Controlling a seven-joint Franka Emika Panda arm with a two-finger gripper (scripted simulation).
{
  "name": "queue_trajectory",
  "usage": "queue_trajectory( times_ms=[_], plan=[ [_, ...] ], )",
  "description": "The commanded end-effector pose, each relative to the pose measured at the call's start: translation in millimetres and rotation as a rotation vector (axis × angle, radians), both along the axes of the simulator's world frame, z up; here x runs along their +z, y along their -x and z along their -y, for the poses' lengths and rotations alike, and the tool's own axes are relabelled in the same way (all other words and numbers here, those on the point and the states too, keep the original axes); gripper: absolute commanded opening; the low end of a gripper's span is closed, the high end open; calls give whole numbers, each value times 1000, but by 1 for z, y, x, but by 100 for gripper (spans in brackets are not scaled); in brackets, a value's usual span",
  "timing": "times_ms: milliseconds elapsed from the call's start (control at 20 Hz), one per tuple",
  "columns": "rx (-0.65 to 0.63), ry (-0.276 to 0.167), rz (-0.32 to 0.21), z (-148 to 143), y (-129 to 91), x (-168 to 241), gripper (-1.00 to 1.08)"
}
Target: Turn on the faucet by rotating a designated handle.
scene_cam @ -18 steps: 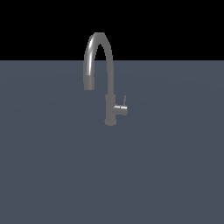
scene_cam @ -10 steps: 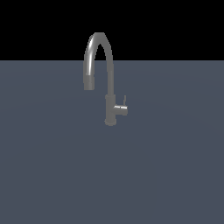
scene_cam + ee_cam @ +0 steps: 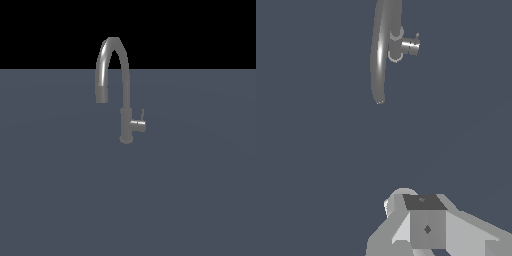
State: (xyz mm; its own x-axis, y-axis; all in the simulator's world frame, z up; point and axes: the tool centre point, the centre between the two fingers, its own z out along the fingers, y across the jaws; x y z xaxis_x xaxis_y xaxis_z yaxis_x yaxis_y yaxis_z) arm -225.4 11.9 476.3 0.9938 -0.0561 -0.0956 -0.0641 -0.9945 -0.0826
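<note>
Faucet (image 3: 122, 90) stands upright on the grey worktop (image 3: 60, 200), towards the far middle in the exterior view, its arched spout bending to that view's left. Its handle (image 3: 138, 125), a short stub with a thin lever stick rising from the end, juts from the body to the exterior view's right. The end effector (image 3: 423, 225) shows only in the wrist view, well apart from the faucet; whether its jaws are wide or narrow I cannot tell. Approach should aim for the small lever, clear of the spout, then push around the stub's axis.
</note>
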Motion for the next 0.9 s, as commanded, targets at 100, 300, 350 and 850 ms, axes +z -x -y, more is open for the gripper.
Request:
queue_trajectory(
  times_ms=[100, 300, 350, 850],
  plan=[
    [-64, -58, -49, 0, -24, -5, -100],
    [-131, -119, -99, 1, -48, -12, -100],
    [-148, -135, -112, 1, -55, -14, -100],
    [-323, -298, -244, 10, -117, -38, -100]
  ],
)
